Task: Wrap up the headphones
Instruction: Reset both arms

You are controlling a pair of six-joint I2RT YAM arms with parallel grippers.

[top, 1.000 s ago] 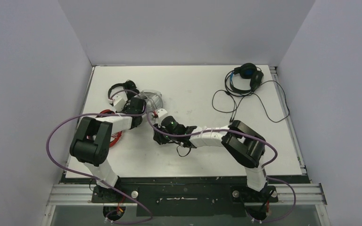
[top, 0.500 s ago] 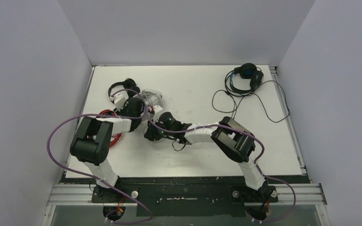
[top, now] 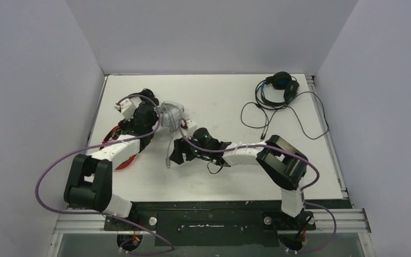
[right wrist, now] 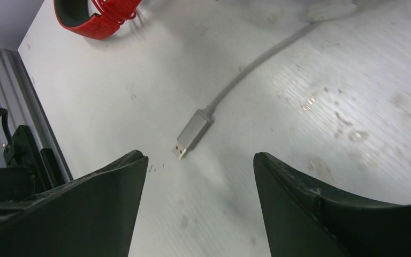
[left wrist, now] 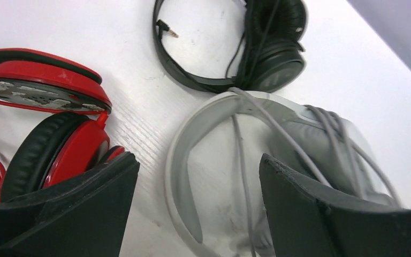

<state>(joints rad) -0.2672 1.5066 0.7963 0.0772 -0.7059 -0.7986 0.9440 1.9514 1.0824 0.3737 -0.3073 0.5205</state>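
Scuffed white tabletop (right wrist: pixel 353 107) bears flat metallic plug (right wrist: pixel 193 131).

A grey USB plug (right wrist: pixel 191 134) lies on the table (right wrist: pixel 310 160) between parted jaws.

The tabletop (right wrist: pixel 321 160) is white and matt, finely ribbed, scuffed and speckled with dirt. The red-and-black headset (left wrist: pixel 53 80) has glossy red plastic shells, a worn, flaking strip under its band and a soft matt black ear pad. The white-grey headset (left wrist: pixel 184 155) is smooth satin plastic with a grey padded cushion; its rubbery grey cable ends in a brushed-metal USB plug (right wrist: pixel 191 131). The small black headset (left wrist: pixel 275 53) is dull plastic. The left claw (left wrist: pixel 199 163) and right claw (right wrist: pixel 199 156) have matt black plastic fingers with grainy edges.
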